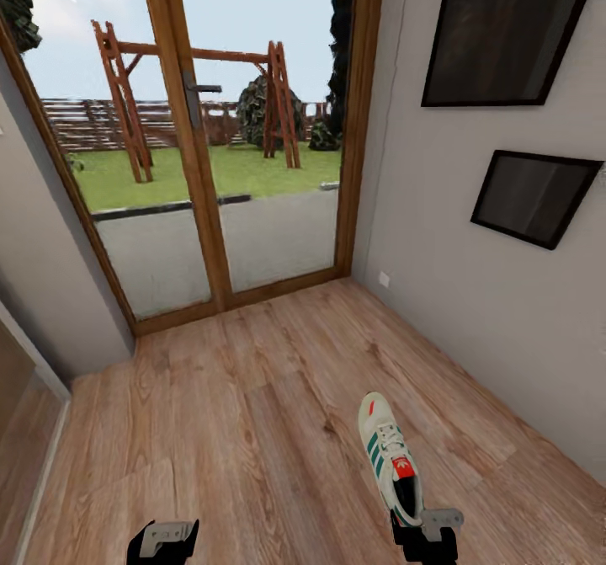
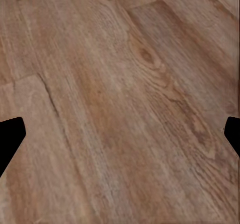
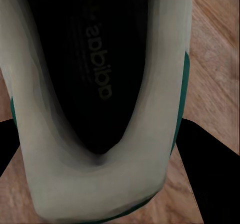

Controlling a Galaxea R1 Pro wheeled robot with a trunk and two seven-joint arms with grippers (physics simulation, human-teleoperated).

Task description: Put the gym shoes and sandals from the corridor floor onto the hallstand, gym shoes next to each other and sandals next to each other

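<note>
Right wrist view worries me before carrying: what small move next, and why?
Probably keep the right gripper closed on the cream-white green-striped gym shoe: its heel is gripped between the jaws, while the shoe looks to be held above the wood-plank floor.

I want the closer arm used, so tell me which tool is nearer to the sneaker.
Right. The right tool is at the sneaker's heel, with its fingers on either side of the heel. The left tool hangs over bare floor, well off to the side.
</note>
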